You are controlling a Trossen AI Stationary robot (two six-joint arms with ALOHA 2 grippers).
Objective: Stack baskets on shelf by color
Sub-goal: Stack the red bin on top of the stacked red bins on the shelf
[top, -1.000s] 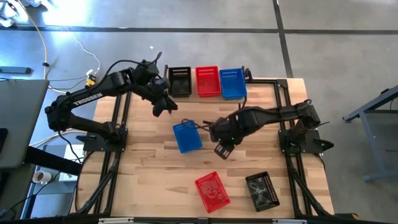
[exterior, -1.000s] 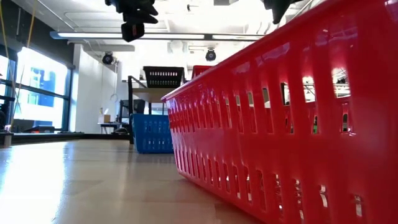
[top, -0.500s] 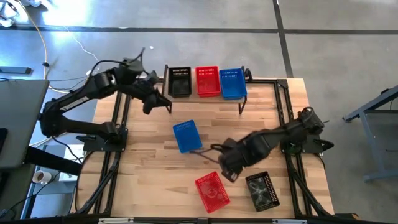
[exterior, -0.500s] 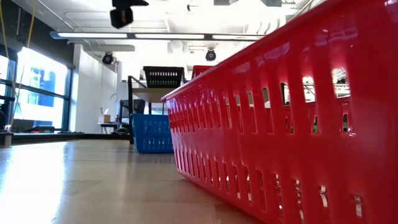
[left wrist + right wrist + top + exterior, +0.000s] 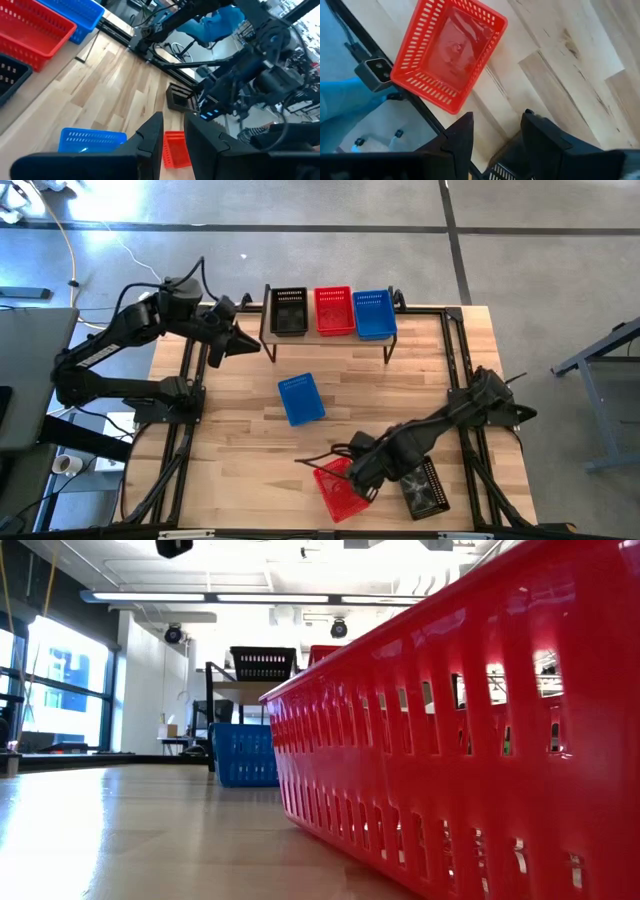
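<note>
Six baskets showed: three on the shelf point(image 5: 325, 336), three on the table. The right gripper point(image 5: 357, 471) hung spread and empty over the loose red basket point(image 5: 338, 490); the left gripper point(image 5: 243, 343), narrowly parted, held nothing.

— What sort of place is this?
— A robotics lab or workshop. A wooden desk point(image 5: 250, 405) on a black metal frame point(image 5: 185, 395) stands on a bare grey concrete floor point(image 5: 540, 250), with cables point(image 5: 100, 240) trailing beside it.
— Anything else?
— Long strip lights point(image 5: 240, 597) and ceiling-hung cameras point(image 5: 339, 628) overhead, large windows point(image 5: 60, 680) along one side, and other benches in the background.
</note>
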